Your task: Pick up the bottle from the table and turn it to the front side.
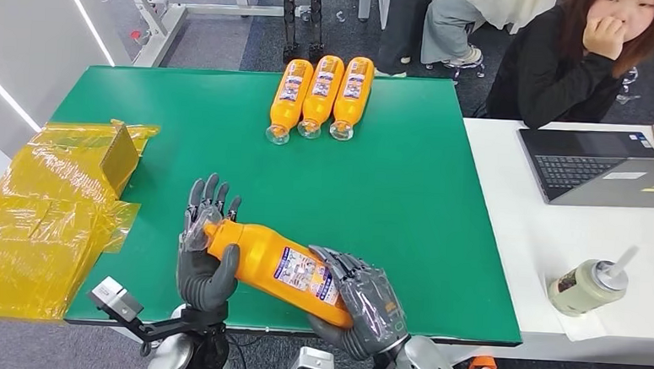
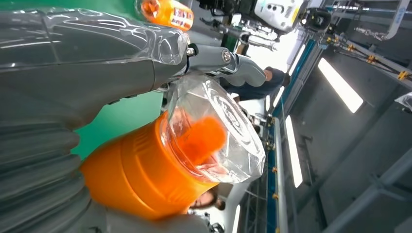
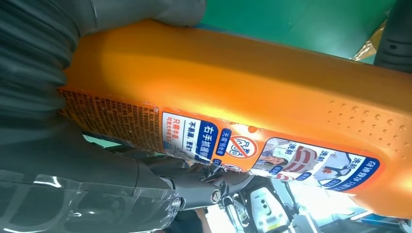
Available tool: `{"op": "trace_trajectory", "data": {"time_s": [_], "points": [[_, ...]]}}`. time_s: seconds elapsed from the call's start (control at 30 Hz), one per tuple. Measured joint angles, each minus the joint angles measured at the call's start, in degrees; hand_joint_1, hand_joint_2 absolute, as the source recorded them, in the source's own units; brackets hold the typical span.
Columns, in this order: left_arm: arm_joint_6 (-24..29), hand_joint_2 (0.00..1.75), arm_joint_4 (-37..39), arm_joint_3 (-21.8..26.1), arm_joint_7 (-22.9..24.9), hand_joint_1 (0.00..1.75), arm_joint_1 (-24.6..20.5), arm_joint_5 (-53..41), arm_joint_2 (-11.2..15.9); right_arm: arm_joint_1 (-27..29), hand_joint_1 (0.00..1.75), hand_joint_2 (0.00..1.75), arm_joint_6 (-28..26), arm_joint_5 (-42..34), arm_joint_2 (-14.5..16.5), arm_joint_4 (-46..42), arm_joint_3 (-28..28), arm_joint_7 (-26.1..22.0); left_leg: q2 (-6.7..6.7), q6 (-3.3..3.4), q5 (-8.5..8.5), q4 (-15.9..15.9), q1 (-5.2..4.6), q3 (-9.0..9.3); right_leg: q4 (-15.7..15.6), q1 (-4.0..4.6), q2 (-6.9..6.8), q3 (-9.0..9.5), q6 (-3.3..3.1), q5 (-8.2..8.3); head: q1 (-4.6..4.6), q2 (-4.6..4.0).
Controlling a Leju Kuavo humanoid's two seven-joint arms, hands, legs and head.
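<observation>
My left hand [image 1: 204, 258] and right hand [image 1: 361, 303] both gripped the orange plastic bottle [image 1: 279, 266] at six o'clock above the green table [image 1: 407, 197]; picked up, its turning looked unfinished.

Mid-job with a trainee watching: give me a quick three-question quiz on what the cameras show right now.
1. True or false: both the left hand and right hand hold the orange plastic bottle with the printed label.
2. How many orange bottles lie in the row at the far side of the green table?
3. The open laptop sits on: A) the green table B) the white desk C) the yellow plastic-wrapped stack.

Key: 1 true; 2 three; 3 B.
</observation>
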Motion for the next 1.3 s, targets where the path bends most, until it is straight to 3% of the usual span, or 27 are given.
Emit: {"op": "trace_trajectory", "data": {"time_s": [0.6,0.73,0.8,1.3], "points": [[-2.7,1.75,-1.7,0.5,0.9,1.75,0.1,1.4,0.0,2.1,1.74,1.75,1.2,1.2,2.2,-0.7,-1.1,0.0,0.0,0.0,0.0,0.0,0.0,-0.01,0.0,0.0,-0.01,0.0,0.0,0.0,0.01,0.0],[-2.7,1.75,-1.7,0.6,0.9,1.75,0.1,1.4,0.0,2.3,0.07,1.75,1.2,1.2,2.2,-0.7,-1.1,0.0,0.0,0.0,0.0,0.0,0.0,-0.01,0.0,0.0,-0.01,0.0,0.0,0.0,0.0,0.0],[-2.8,1.75,-1.7,0.6,1.0,1.75,0.1,1.4,0.0,2.3,0.0,1.75,1.0,1.2,2.2,-0.7,-1.1,-0.2,0.0,0.0,0.0,0.0,0.0,-0.01,0.0,0.0,-0.01,0.0,0.0,0.0,0.01,0.0],[-3.4,1.75,-1.7,0.7,1.1,1.72,0.1,1.9,0.0,2.3,0.0,1.75,-0.2,0.6,2.4,-0.8,-1.0,-1.7,0.0,0.0,0.0,0.0,0.0,-0.01,0.0,0.0,0.0,0.0,0.0,0.0,0.01,0.0]]}}
